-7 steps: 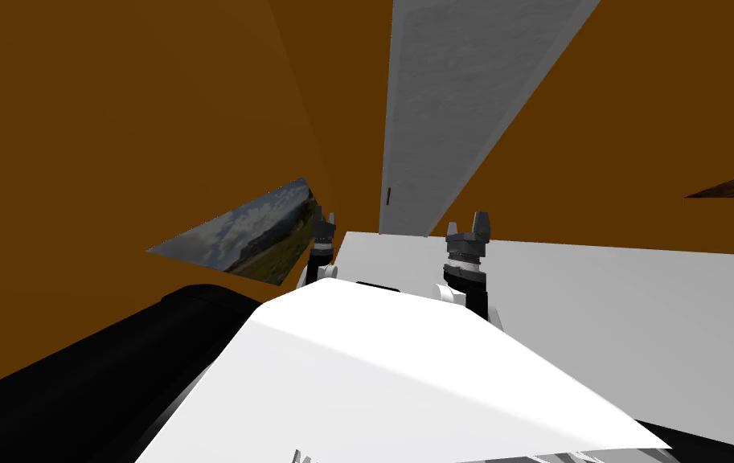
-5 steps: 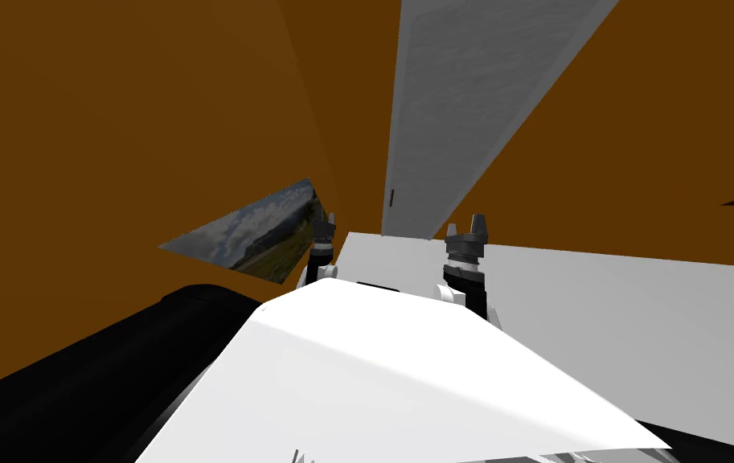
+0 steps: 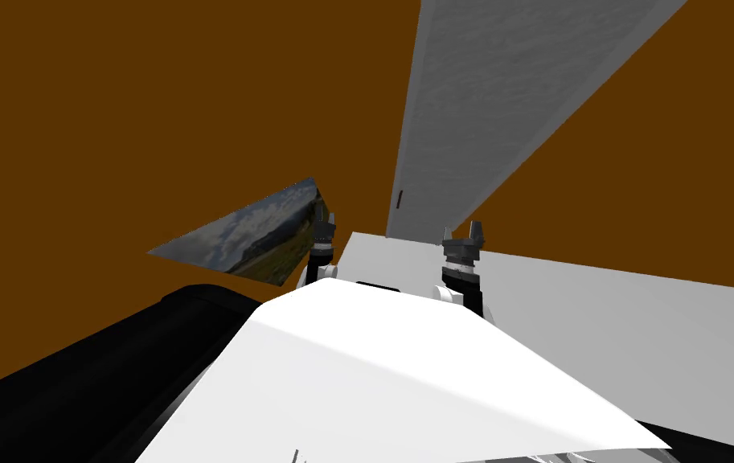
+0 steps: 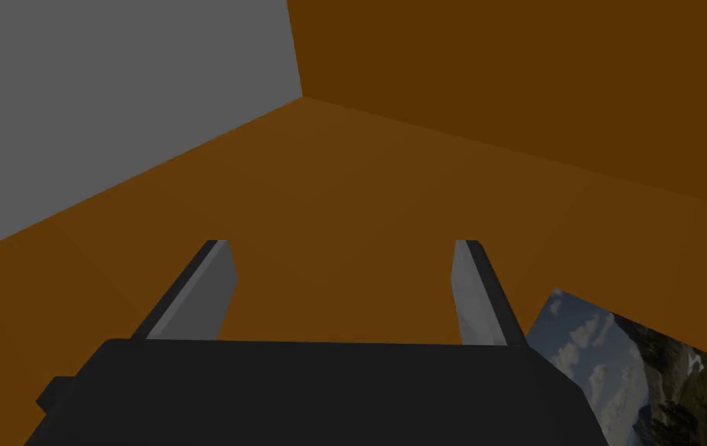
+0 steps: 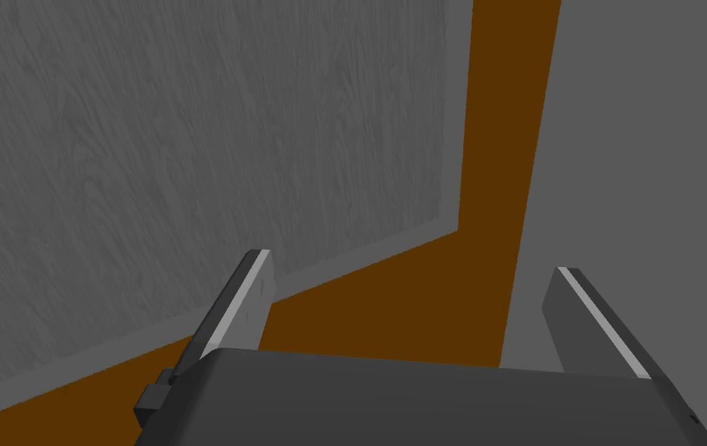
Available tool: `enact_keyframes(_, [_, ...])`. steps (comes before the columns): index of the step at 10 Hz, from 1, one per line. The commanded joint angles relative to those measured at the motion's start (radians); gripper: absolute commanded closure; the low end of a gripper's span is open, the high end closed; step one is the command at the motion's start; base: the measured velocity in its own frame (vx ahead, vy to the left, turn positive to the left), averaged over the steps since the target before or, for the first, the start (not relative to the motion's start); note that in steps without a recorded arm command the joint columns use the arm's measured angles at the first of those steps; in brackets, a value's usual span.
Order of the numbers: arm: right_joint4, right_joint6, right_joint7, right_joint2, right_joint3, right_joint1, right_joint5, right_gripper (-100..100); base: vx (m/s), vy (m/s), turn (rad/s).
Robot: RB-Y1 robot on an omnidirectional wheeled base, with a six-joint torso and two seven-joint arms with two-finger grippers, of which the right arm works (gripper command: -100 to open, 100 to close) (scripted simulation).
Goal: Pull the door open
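A black area (image 3: 59, 386) lies at the far left, under a brown wall (image 3: 116, 112). On that wall hangs a flat picture of a cloudy sky over green hills (image 3: 252, 237). Its right corner comes just beside the left gripper (image 3: 324, 220), whose two thin grey fingers stand wide apart with nothing between them.

Next to the right is the task's thing, a tall pale grey door with a wood-grain face (image 3: 502, 88). It stands ahead of both grippers, set in the brown wall and rising from the floor's far edge. A small dark handle (image 3: 401, 197) sits close to its left edge, low down, between the two grippers and above them. Neither gripper touches the handle or the door.

The right gripper (image 3: 465, 231) hangs just below the door's lower right part. Its wrist view looks along wide-spread, empty fingers at the grained panel, its plain grey border and a strip of brown wall beside it. A light grey floor (image 3: 638, 313) runs off to the right.

Compared with half a second ago, my own view has turned. The door now sits further right and looks broader, and the handle has shifted a little rightward with it. The wall corner once seen left of the door has left the view, as has the dark sliver at the right edge. The grippers keep nearly the same places.
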Motion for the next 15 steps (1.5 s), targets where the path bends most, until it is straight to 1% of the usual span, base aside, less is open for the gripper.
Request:
enact_keyframes(1, [0.030, -0.017, -0.028, -0.004, -0.002, 0.000, -0.022, -100, 0.119, 0.004, 0.137])
enact_keyframes(2, [0.044, -0.023, -0.041, -0.006, -0.004, -0.001, -0.034, -100, 0.091, -0.010, 0.101])
enact_keyframes(3, [0.072, -0.035, -0.067, -0.011, -0.008, -0.004, -0.056, -100, 0.111, 0.007, 0.199])
enact_keyframes(4, [0.089, -0.042, -0.082, -0.013, -0.011, -0.006, -0.070, -100, 0.130, -0.012, 0.165])
enact_keyframes(5, [0.121, -0.056, -0.112, -0.018, -0.016, -0.009, -0.096, -100, 0.146, -0.014, 0.211])
enact_keyframes(15, [0.298, -0.134, -0.277, -0.036, -0.042, -0.026, -0.240, -100, 0.100, -0.013, 0.143])
